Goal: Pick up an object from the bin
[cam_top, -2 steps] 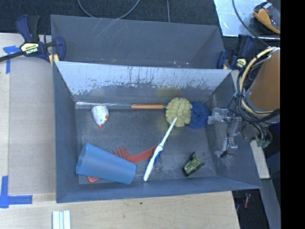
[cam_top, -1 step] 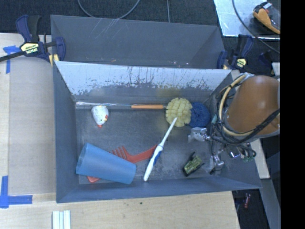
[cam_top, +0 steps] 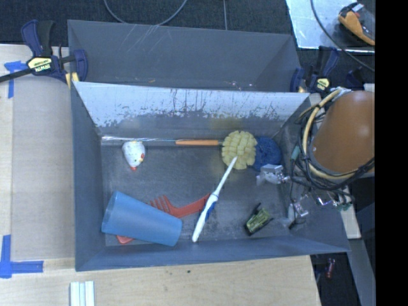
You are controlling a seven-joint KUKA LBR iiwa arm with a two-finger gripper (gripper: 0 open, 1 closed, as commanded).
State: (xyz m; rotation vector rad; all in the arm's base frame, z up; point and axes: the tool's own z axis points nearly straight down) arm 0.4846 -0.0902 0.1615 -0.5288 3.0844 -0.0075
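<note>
My gripper (cam_top: pixel 273 173) hangs at the bin's right side, partly under the arm's cover and cables. Just left of it lies a dark blue lump (cam_top: pixel 268 150), touching a yellow knobbly ball at the tip of a white-handled brush (cam_top: pixel 213 203) that runs down towards the front. Below the gripper, near the front wall, a small dark green and black thing (cam_top: pixel 258 220) rests on the floor. Nothing shows in the gripper's grasp.
A light blue cup (cam_top: pixel 140 218) lies on its side at the front left, over a red fork-like tool (cam_top: pixel 178 206). A small white and orange toy (cam_top: pixel 133 153) sits at the back left, with a thin orange stick (cam_top: pixel 197 143) along the back wall.
</note>
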